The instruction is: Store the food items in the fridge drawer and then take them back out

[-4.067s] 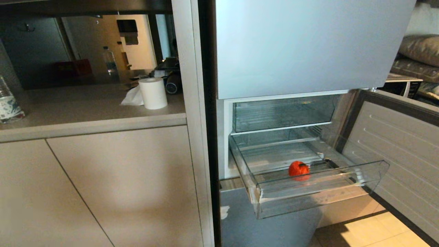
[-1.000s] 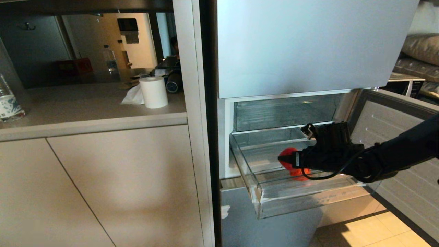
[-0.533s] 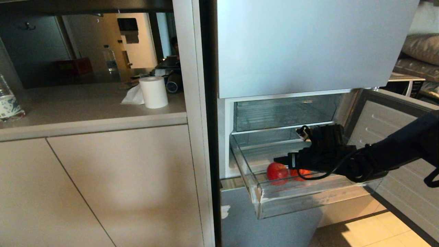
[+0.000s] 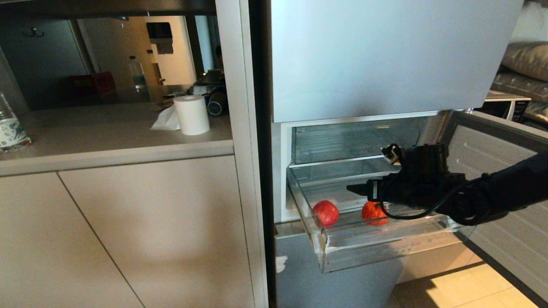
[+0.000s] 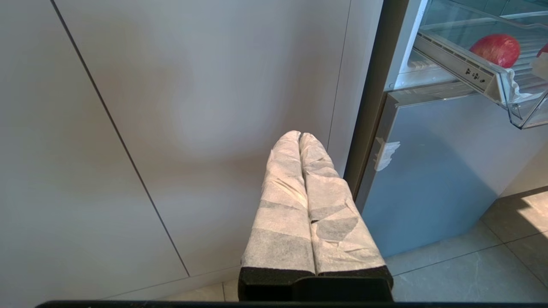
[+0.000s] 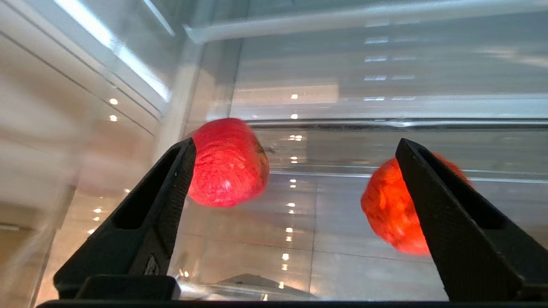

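Fruit lies on the ribbed floor of the pulled-out clear plastic fridge drawer (image 4: 387,246): a round glossy red apple-like item (image 4: 326,213) near the drawer's left wall, and a more irregular orange-red item (image 4: 373,212) to its right, the two apart. The black right gripper (image 4: 352,188) hangs above the drawer floor, reaching in from the right, its fingers spread wide and holding nothing; in the right wrist view each red item shows just behind one fingertip. The left gripper (image 5: 299,136), its white-wrapped fingers pressed together, is parked low before the beige cabinet door (image 5: 171,128).
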